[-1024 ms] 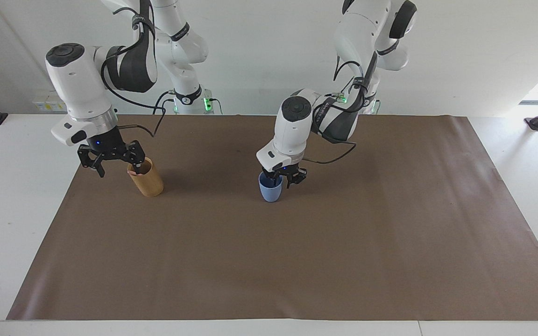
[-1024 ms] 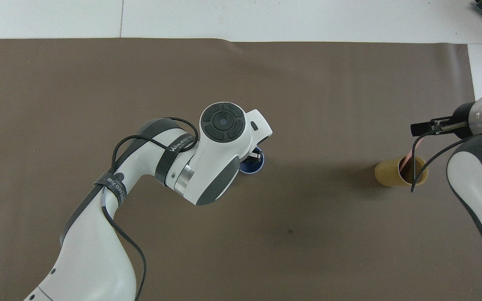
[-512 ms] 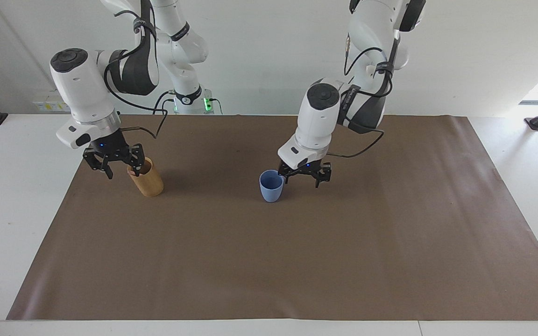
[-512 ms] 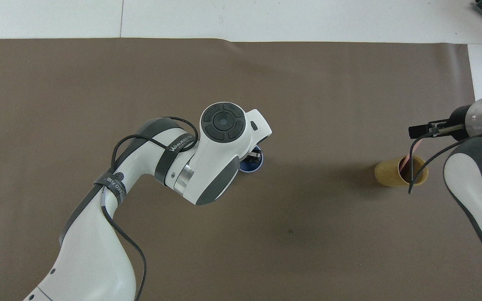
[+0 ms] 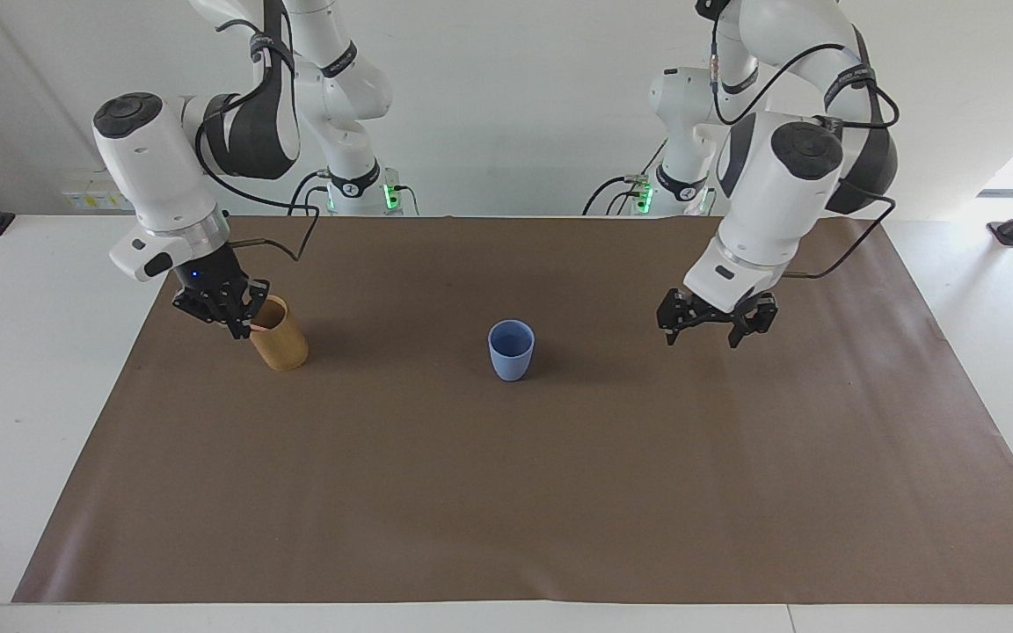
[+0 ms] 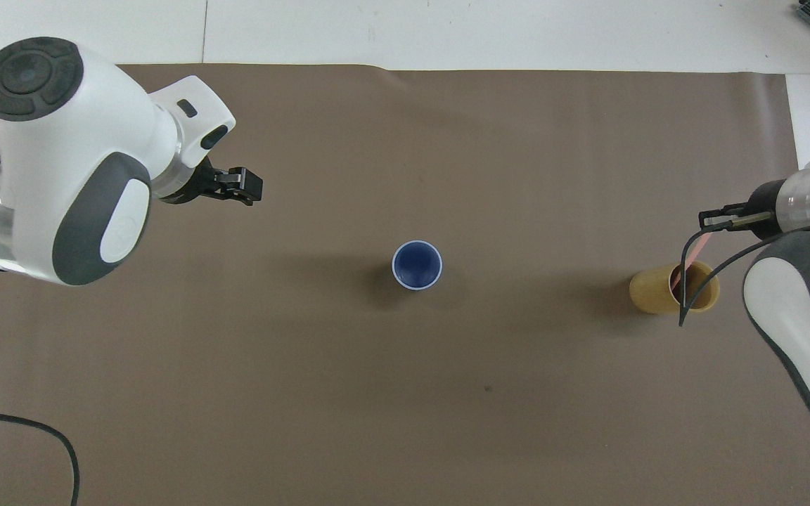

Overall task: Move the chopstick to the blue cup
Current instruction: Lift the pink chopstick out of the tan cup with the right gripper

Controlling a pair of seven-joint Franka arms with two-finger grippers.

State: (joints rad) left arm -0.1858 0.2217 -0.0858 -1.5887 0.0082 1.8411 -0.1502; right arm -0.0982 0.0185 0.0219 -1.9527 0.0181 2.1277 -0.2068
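Right gripper (image 5: 234, 315) raised, jaws pinched; left gripper (image 5: 710, 327) raised, jaws spread.

Facing view: high camera off table edge farthest from robots, looking back at both arm bases; whole brown mat (image 5: 506, 492) in frame. Overhead view: high above robots' end, aimed steeply down, nearer. Both share mat centre with blue cup (image 5: 511, 349) (image 6: 417, 265) and tan holder (image 5: 279, 335) (image 6: 658, 292).
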